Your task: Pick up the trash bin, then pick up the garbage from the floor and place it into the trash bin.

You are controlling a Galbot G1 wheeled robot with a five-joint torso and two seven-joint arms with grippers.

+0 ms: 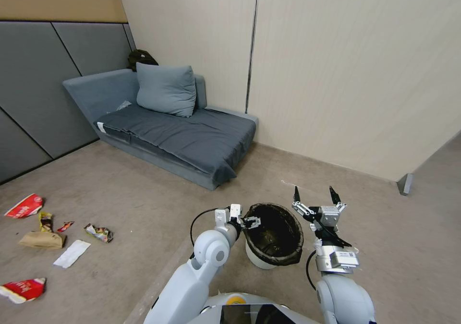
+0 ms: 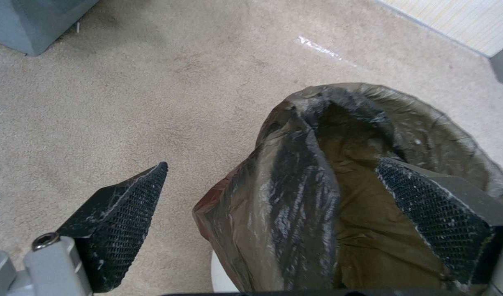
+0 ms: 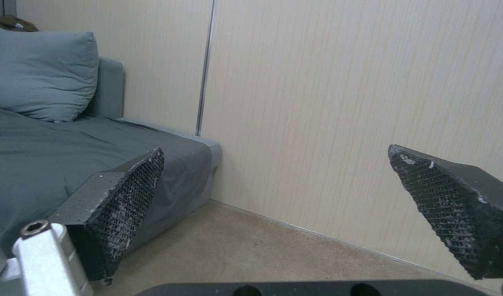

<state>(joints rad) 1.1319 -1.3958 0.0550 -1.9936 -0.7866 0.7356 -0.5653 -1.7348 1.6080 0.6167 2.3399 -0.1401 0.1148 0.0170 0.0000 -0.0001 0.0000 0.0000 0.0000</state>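
Left gripper (image 1: 249, 222) spread astride trash bin (image 1: 273, 235) rim (one finger inside); right gripper (image 1: 314, 195) raised, fingers apart.

A gray sofa (image 1: 177, 137) sits against the wall. A big soft pillow (image 1: 165, 90) leans on it, with a dark bag (image 1: 141, 57) behind.

Even, soft indoor light fills the room, with no hard shadows on the floor (image 1: 144, 189). A faint glare streak lies on the carpet near the wall (image 2: 317, 47). The head view bends straight lines near its edges, wide-angle style. Both wrist views are slightly soft and grainy, the bin liner (image 2: 295, 176) shining dully
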